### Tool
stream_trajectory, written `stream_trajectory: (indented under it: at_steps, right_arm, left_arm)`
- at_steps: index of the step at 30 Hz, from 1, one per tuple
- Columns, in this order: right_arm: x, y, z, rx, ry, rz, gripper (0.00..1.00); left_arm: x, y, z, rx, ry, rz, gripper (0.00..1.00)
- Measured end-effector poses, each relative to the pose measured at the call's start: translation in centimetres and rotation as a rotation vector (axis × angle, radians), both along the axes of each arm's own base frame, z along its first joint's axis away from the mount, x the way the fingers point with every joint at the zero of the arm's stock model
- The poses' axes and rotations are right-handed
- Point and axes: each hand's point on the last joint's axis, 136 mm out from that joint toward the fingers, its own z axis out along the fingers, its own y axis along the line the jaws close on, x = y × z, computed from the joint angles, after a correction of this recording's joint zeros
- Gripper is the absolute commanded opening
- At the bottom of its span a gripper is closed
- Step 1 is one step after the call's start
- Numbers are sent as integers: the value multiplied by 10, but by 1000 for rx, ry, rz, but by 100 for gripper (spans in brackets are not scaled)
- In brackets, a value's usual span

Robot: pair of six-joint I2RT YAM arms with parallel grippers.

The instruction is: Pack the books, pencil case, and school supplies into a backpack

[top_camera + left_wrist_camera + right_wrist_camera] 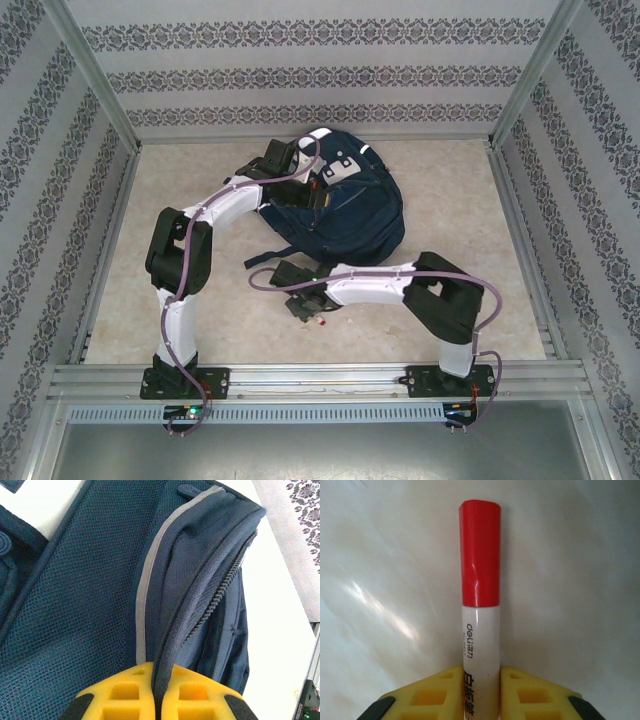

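Observation:
The navy-blue backpack [345, 205] lies at the back middle of the table. My left gripper [300, 170] reaches onto its left side; in the left wrist view it [159, 672] is shut on a dark fabric edge of the backpack [75, 605], next to the grey stripe and the zipper [225, 587]. In front of the backpack my right gripper [303, 303] sits low over the table. It [481, 672] is closing on a white marker [480, 605] with a red cap, which points away from the fingers [435, 690]. The books and the pencil case are hidden.
Patterned walls [60, 200] close in the table on the left, back and right. A metal rail [320, 380] runs along the near edge by the arm bases. A dark backpack strap [262, 255] sticks out to the left. Bare beige tabletop [470, 210] lies right of the backpack.

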Motion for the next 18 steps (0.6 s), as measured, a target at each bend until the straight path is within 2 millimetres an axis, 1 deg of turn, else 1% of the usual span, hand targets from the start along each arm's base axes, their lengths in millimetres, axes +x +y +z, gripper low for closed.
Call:
stream_trajectory:
  at_steps: [2, 4, 5, 7, 10, 12, 14, 18]
  right_arm:
    - [-7, -18, 5, -3, 16, -35, 18]
    - [-10, -33, 15, 19, 24, -79, 17]
    - [-9, -41, 24, 45, 25, -113, 17]
    - [0, -53, 46, 126, 18, -196, 17]
    - [24, -75, 88, 279, -9, -371, 17]
    - [43, -90, 111, 382, -12, -497, 15]
    - [59, -106, 124, 470, 10, -637, 14]
    - [88, -130, 135, 626, 66, -901, 11]
  left_arm:
    - [-1, 0, 2, -1, -2, 0, 0]
    - [-1, 1, 5, -3, -8, 1, 0]
    - [-2, 1, 7, -4, -12, 1, 0]
    - [-2, 2, 12, -6, -18, 5, 0]
    - [-6, 4, 17, -9, -20, 14, 0]
    - [-9, 6, 20, -12, -18, 25, 0]
    - [-11, 8, 22, -15, -15, 42, 0]
    - [-14, 5, 21, -37, 5, 69, 0]
